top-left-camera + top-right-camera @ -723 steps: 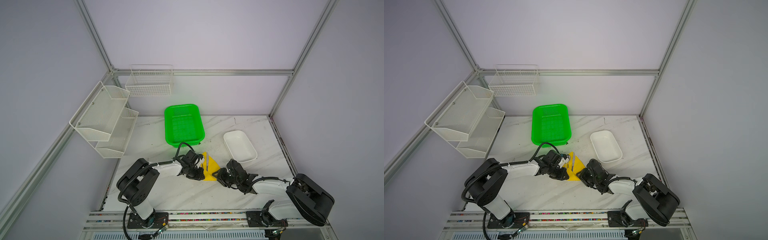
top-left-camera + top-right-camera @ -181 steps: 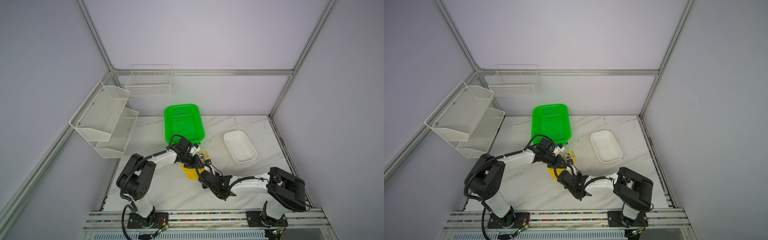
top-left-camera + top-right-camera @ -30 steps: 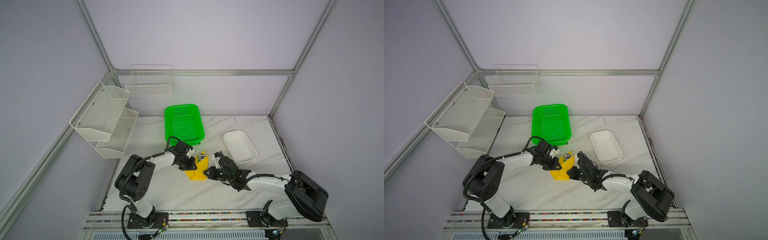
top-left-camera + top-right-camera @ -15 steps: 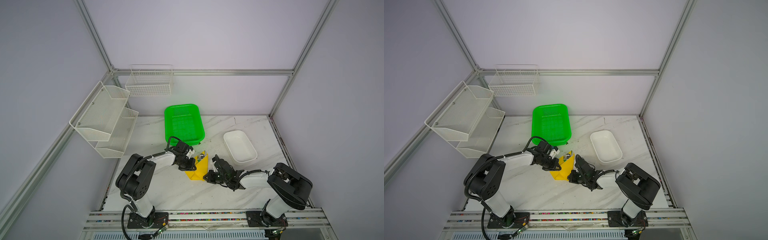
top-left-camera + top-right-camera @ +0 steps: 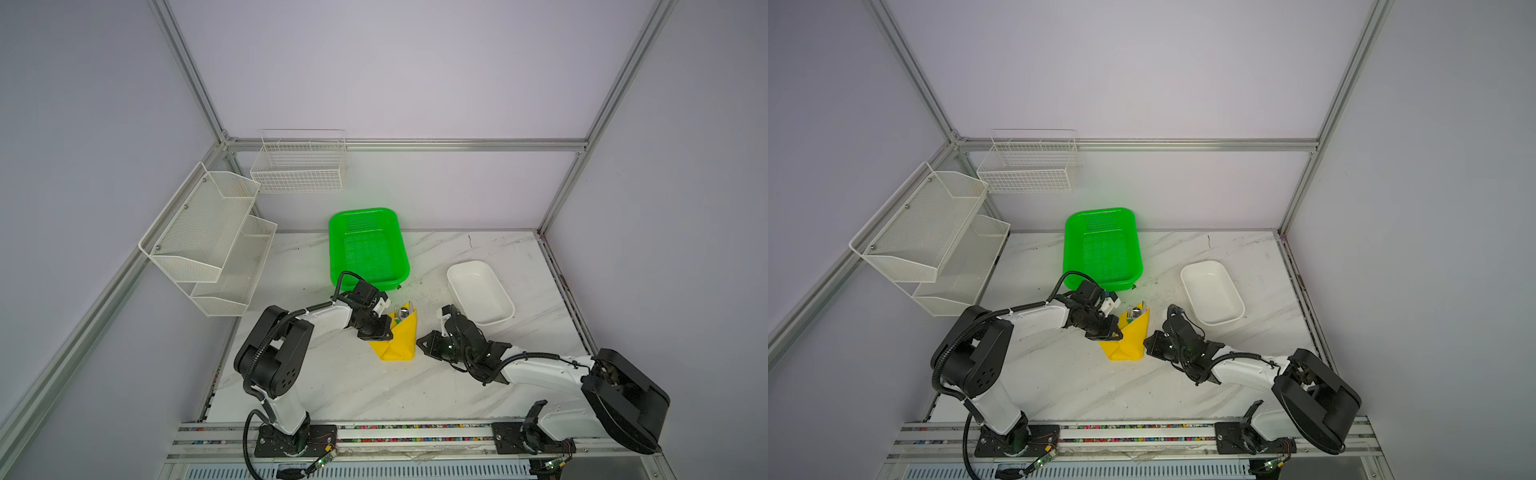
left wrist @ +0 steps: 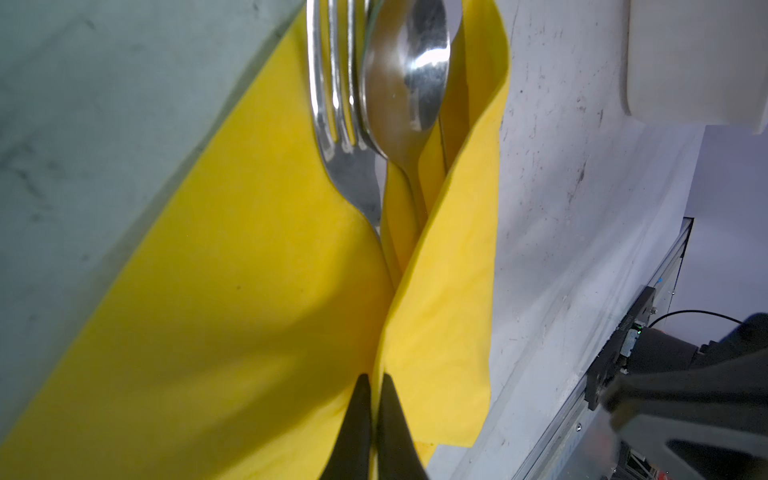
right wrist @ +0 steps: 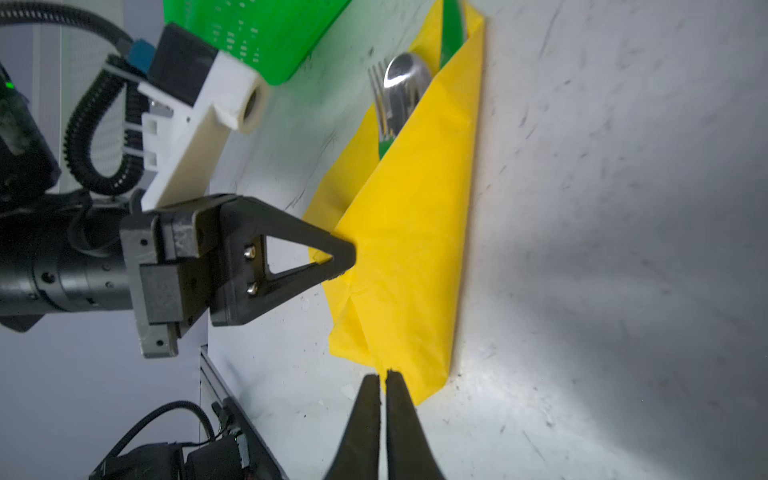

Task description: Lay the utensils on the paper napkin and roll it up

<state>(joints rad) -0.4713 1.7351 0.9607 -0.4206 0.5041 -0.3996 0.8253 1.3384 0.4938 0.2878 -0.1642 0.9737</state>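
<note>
The yellow paper napkin (image 5: 399, 340) (image 5: 1129, 340) lies mid-table, folded into a narrow cone around the utensils (image 5: 401, 311) (image 5: 1134, 311). The fork (image 6: 345, 124) (image 7: 380, 99) and the spoon (image 6: 407, 75) (image 7: 405, 83) stick out of its far, open end, and the knife shows right of the spoon. My left gripper (image 5: 384, 332) (image 5: 1116, 332) (image 6: 373, 376) (image 7: 347, 257) is shut on a fold of the napkin (image 6: 249, 311) at its left side. At the napkin's (image 7: 415, 249) near right edge my right gripper (image 5: 420, 343) (image 5: 1147, 343) (image 7: 382, 374) is shut, its tips raised just clear of the paper.
A green basket (image 5: 365, 249) stands just behind the napkin. A white tray (image 5: 478, 291) is at the right, behind the right arm. Mesh shelves (image 5: 208, 241) and a wire basket (image 5: 299, 166) hang on the left and back walls. A rail (image 5: 374, 432) runs along the front edge.
The right arm's elbow swung inward, then back out to the right, while its gripper stayed at the napkin's right edge. The left gripper kept its hold and place over the last second.
</note>
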